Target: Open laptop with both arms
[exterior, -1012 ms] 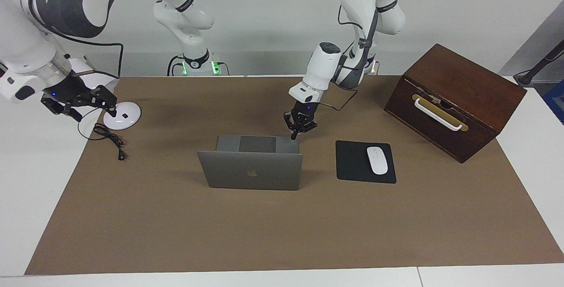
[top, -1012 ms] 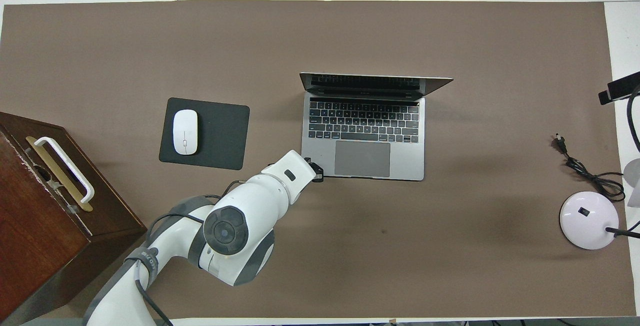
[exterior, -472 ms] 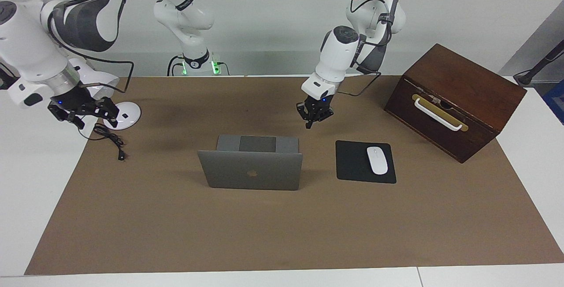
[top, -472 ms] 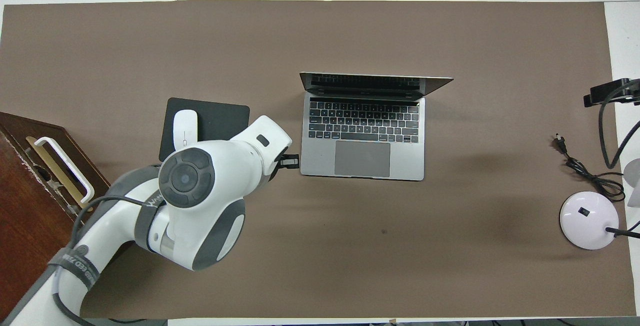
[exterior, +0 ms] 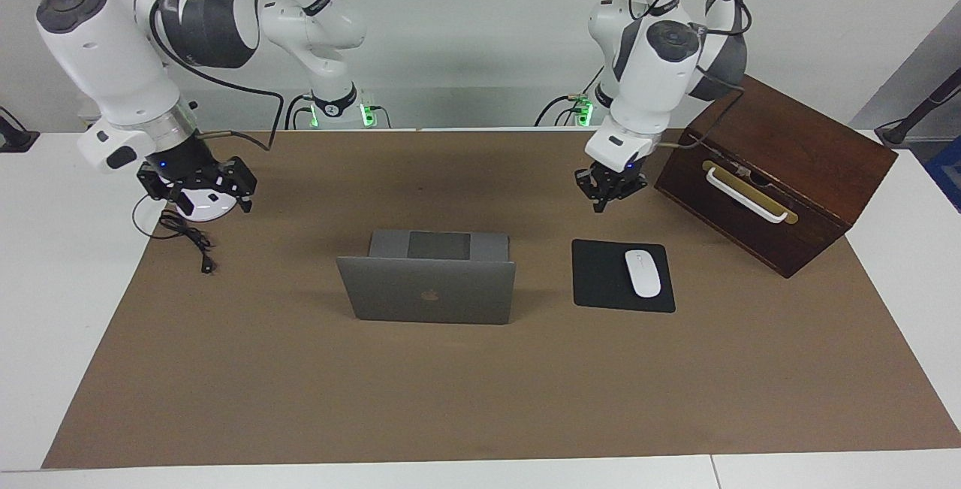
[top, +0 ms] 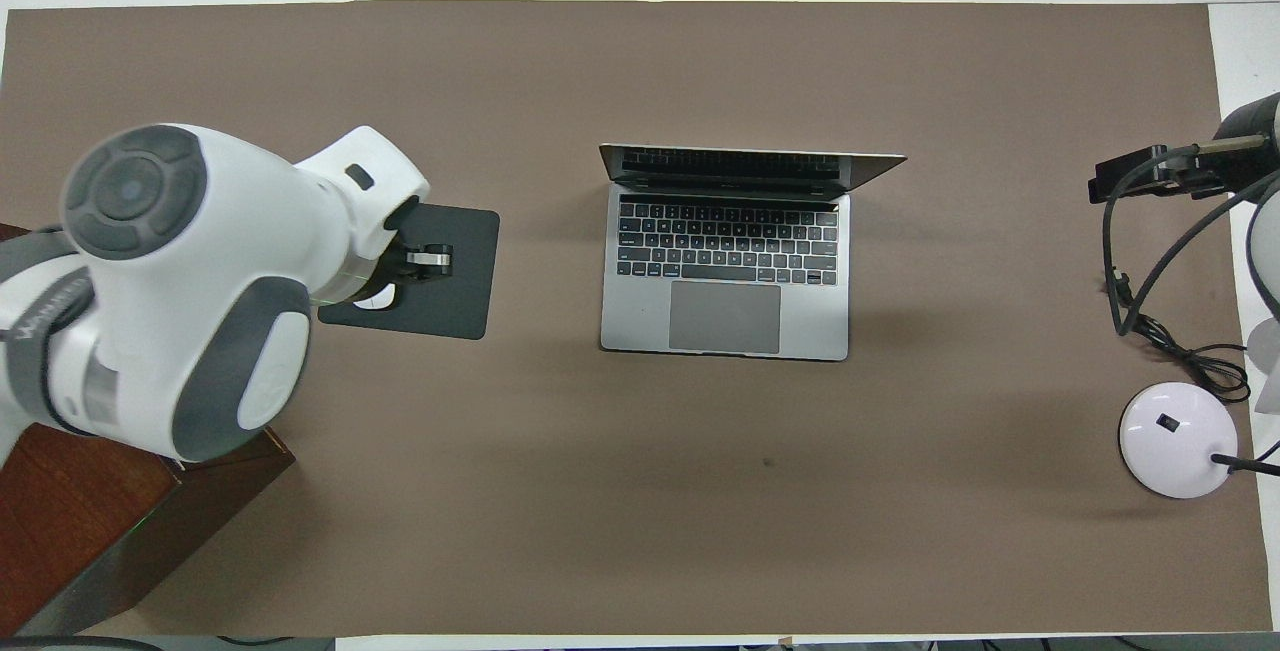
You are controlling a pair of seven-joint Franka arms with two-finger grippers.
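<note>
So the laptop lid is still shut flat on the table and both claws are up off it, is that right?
Not quite. The laptop is already open: the overhead view shows its keyboard and trackpad with the lid standing up. The rest holds: the left claw and the right claw are both raised clear of it.

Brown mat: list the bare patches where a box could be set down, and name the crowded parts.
Free: the wide strip of brown mat farther from the robots than the laptop, and the stretch between the laptop and the lamp base. Crowded: the left arm's end, with the mouse pad, mouse and wooden box.
</note>
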